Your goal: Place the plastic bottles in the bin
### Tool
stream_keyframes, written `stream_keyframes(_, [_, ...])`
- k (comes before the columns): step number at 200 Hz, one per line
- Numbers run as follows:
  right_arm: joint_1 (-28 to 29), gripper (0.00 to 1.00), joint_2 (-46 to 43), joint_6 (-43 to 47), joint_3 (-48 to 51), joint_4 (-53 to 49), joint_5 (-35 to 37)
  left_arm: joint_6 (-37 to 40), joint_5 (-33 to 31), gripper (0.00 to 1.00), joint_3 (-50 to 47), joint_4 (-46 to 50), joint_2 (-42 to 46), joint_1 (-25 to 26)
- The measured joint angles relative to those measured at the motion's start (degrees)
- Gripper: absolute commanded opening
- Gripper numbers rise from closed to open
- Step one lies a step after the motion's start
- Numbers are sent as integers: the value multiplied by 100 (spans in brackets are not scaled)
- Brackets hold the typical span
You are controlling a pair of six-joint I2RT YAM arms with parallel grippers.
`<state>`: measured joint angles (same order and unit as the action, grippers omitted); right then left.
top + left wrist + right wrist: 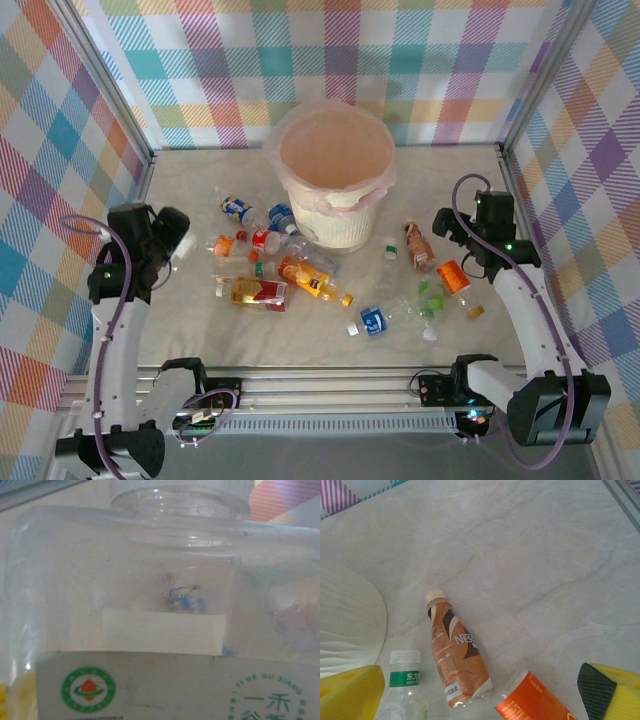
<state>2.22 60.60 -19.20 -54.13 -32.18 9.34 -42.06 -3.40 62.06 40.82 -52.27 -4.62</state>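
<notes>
Marble-look tabletop (200, 335) is ringed by plaid walls. Small clear and amber plastic bottles (258, 291) with coloured labels are strewn at 6 o'clock of the cream bin (340, 226), which is lined with a pinkish bag. One white-labelled clear bottle (160, 580) is gripped by the left gripper (170, 238). The right gripper (453, 233) is spread wide.

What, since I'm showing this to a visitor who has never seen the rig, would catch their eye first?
The big cream bin with its pinkish liner at the far middle, and the colourful plastic bottles strewn in front of it. The left gripper holds a clear bottle off to the left, while the open right gripper hangs over a brown bottle.
</notes>
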Motion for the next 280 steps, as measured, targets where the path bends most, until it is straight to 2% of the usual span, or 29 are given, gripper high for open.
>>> stream_keyframes(44, [0,100,-87,-216,-133,-409,-4,275,101,37,1381,-758,-1123,1073])
stream_keyframes(67, [0,100,-55,-334,-354,-706,0,518,122,37,2544,-1091,-2173,1731])
stream_keyframes(98, [0,100,-20,-509,-474,-955,0,868,232,36,3888,-1427,-3418,2363])
stream_keyframes(150, [0,100,109,-793,-474,-1353,-42,1569,758,35,6697,-1526,-5740,2964])
stream_keyframes(186, [0,100,175,-957,-476,-1655,179,2109,1314,35,8727,-918,-7278,3182])
stream_keyframes(229, [-2,100,173,-1021,-476,-1996,546,2697,1631,36,8918,-155,-7630,3364])
stream_keyframes(280, [-120,100,177,-1016,-463,-2162,772,3355,1683,41,8706,201,-7632,3460])
